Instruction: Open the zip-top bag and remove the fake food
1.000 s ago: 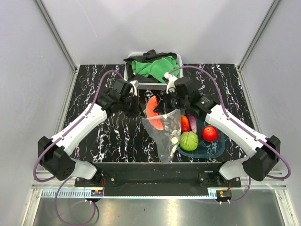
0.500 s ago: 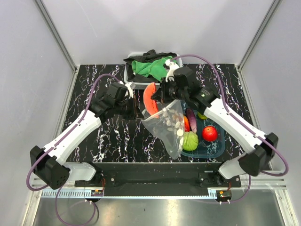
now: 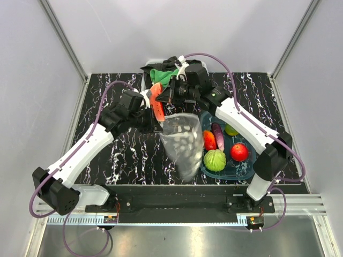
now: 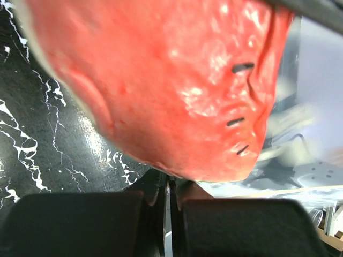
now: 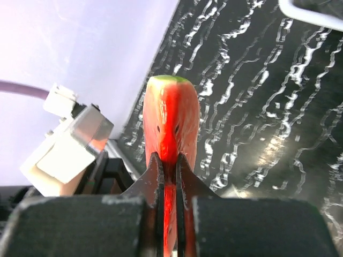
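Two tools, centre frame: left tool (image 3: 159, 126) pinches the clear, dotted zip-top bag (image 3: 183, 142), hanging crumpled above the bench (image 3: 123, 155); beyond it, upper centre, right tool (image 5: 167, 158) clamps the glossy red, green-rinded watermelon slice (image 5: 170, 115).

My right gripper (image 3: 167, 97) clamps the watermelon slice (image 3: 156, 101) just above the centre of the frame, right over the top edge of the bag (image 3: 182, 142). My left gripper (image 3: 154, 122) pinches the bag's upper left corner, and the bag sags toward the lower middle. At the right, the teal tub (image 3: 241, 170) holds a green leafy ball (image 3: 215, 160), a red fruit (image 3: 239, 152) and smaller pieces.
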`<state>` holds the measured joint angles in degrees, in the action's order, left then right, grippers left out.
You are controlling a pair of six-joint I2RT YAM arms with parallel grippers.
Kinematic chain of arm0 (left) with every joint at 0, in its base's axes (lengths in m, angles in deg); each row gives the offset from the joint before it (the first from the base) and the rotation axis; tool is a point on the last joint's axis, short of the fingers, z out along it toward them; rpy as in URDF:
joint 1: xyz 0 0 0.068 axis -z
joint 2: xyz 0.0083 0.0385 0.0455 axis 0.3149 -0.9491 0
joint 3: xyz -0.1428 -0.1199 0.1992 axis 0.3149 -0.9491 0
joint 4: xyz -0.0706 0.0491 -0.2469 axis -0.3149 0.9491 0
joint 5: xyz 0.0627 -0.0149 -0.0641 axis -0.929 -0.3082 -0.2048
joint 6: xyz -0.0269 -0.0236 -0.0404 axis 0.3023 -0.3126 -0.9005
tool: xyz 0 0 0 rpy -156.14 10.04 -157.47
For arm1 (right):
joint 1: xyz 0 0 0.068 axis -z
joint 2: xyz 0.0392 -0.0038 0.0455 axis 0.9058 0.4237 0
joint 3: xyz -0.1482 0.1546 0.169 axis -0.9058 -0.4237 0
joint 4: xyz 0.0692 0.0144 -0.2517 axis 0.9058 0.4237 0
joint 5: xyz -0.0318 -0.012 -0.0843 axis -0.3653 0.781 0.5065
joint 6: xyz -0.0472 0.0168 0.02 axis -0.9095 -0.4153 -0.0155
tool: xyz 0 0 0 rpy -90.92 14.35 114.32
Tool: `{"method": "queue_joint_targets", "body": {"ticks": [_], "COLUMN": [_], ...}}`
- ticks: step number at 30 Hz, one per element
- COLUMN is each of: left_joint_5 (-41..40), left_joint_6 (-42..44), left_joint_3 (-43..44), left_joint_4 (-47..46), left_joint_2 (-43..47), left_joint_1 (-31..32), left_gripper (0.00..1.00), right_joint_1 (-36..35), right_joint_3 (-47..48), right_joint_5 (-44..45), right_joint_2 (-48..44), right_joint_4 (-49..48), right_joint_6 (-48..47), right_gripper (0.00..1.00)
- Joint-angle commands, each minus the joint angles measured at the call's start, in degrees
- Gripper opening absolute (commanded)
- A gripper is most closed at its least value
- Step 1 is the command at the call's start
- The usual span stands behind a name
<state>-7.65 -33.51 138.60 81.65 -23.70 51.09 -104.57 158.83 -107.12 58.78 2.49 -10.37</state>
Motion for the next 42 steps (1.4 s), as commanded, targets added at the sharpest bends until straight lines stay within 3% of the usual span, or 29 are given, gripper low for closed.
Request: {"method": "queue_joint_targets", "body": {"ticks": [1,8,14,23,24,25,27,28,31,33,34,35,42], "left_joint_5": [-0.6,-4.7,-7.5,-10.3,-10.6,-10.8,-10.7,-10.7,-10.2,-10.1,-10.2,-10.3,-8.5], "left_joint_6": [1.1,5.5,12.2,16.4,16.1,15.5,14.8,14.3,13.1,12.3,12.2,12.1,8.5], "left_joint_3": [3.8,4.3,7.8,11.5,12.2,12.6,13.8,14.2,15.2,15.0,14.5,14.1,9.3], "left_joint_4": [-3.0,1.0,4.9,6.0,6.0,6.0,5.9,5.8,5.8,5.8,5.7,5.8,5.6], "left_joint_2": [-1.8,-2.7,-4.5,-11.4,-11.9,-12.2,-12.7,-12.7,-11.9,-10.1,-9.5,-8.7,-1.1], "left_joint_1": [0.1,-2.8,-5.6,-6.1,-6.2,-6.2,-6.1,-6.1,-6.0,-5.7,-5.5,-5.2,-3.7], "left_gripper": [0.00,0.00,0.00,0.01,0.06,0.19,0.29,0.40,0.57,0.63,0.77,0.83,0.90], "right_joint_1": [-0.4,7.7,18.1,20.5,20.6,20.6,20.6,20.6,20.7,20.7,20.7,20.7,20.7], "right_joint_3": [1.1,2.5,-9.8,-28.4,-29.9,-30.4,-31.0,-30.8,-29.1,-27.9,-27.6,-27.1,-24.7], "right_joint_5": [-5.5,-6.1,-4.9,13.4,14.4,15.2,16.5,17.3,23.0,26.3,26.8,27.8,30.7], "right_joint_2": [0.5,-2.4,-13.7,-27.9,-28.1,-27.9,-27.1,-25.7,-22.2,-20.5,-20.0,-19.5,-16.2], "right_joint_4": [-8.8,-1.2,14.9,33.7,34.5,35.0,35.9,37.4,41.0,42.0,42.4,42.5,43.5], "right_joint_6": [9.0,9.2,-2.0,-9.9,-10.1,-10.7,-11.6,-12.5,-15.2,-16.7,-18.2,-18.4,-23.3], "right_gripper": [0.00,0.00,0.00,0.00,0.00,0.00,0.00,0.00,0.00,0.00,0.00,0.00,0.02]}}
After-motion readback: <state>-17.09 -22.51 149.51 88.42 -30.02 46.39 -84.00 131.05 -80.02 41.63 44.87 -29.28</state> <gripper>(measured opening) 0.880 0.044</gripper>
